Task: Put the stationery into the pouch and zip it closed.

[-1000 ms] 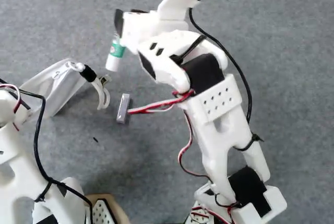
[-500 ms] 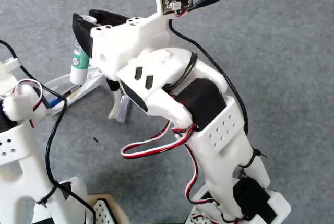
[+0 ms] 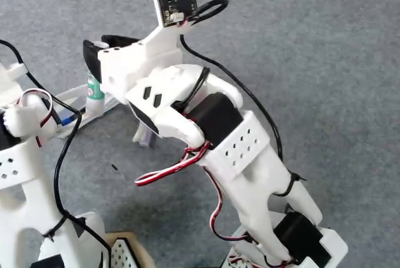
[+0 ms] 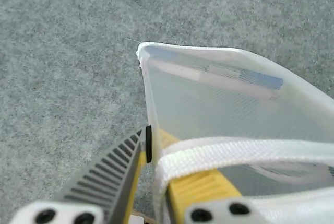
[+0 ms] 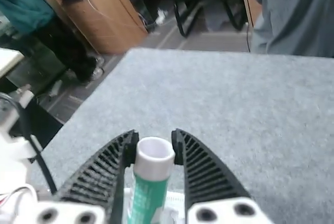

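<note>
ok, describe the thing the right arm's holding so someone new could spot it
On the grey table, follow the big white arm to the right gripper over the pouch. Pinched between its black fingers stands a glue stick. It is an upright white tube with a green label, unlike the pen lying flat inside the pouch.

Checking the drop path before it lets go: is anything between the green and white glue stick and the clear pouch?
Nothing visible stands between them. The green and white glue stick is clamped in the right gripper and hangs over the translucent pouch, whose edge the left gripper pinches.
</note>
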Available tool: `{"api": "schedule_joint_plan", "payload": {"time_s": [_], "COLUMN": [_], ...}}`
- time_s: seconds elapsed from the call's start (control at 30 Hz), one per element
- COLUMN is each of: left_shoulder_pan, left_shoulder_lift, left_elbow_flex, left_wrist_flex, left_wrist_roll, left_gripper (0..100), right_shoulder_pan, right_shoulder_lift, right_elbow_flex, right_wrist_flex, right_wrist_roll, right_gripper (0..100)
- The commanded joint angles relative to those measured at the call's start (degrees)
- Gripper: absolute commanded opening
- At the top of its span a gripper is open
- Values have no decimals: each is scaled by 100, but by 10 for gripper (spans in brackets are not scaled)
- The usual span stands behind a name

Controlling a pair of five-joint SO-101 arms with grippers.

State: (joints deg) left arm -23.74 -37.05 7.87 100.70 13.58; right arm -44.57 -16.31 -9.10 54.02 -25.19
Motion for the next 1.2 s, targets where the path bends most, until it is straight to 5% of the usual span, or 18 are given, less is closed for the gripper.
{"api": "schedule_joint_plan", "payload": {"time_s": [0.0,0.57,1.17], "left_shoulder_pan": [-48,-4,136], "left_shoulder_lift": [-35,-44,-35], "left_elbow_flex": [-189,-66,-180], "left_wrist_flex": [18,26,26], "left_wrist_roll": [-9,255,237], "left_gripper": [28,28,28], "right_shoulder_pan": [-26,369,475], "right_shoulder_lift": [-171,-180,-945], "right_elbow_flex": [-13,2290,2369], "right_wrist_flex": [-290,-3569,-3358], "right_wrist_roll": [44,18,-9], "right_gripper": [12,13,13]}}
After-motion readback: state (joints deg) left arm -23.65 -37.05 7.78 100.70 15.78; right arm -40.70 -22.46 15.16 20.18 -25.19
